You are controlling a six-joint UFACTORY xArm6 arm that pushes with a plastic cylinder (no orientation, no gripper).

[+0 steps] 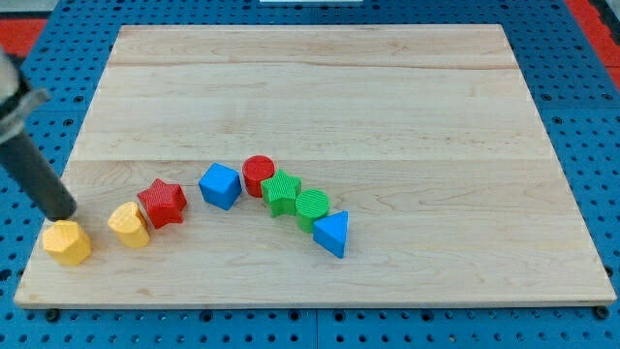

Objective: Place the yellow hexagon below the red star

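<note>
The yellow hexagon (pixel 67 242) lies near the board's bottom left corner. My tip (pixel 65 215) is just above it in the view, touching or nearly touching its top edge. The red star (pixel 162 203) lies to the right of the hexagon and a little higher. A second yellow block (pixel 129 225), heart-shaped, sits between them and touches the star's lower left side. The rod slants up to the view's left edge.
Right of the star, a curved row: blue cube (pixel 220 185), red cylinder (pixel 259 174), green star (pixel 281 192), green cylinder (pixel 312 208), blue triangle (pixel 332 234). The wooden board (pixel 320 87) ends close below and left of the hexagon.
</note>
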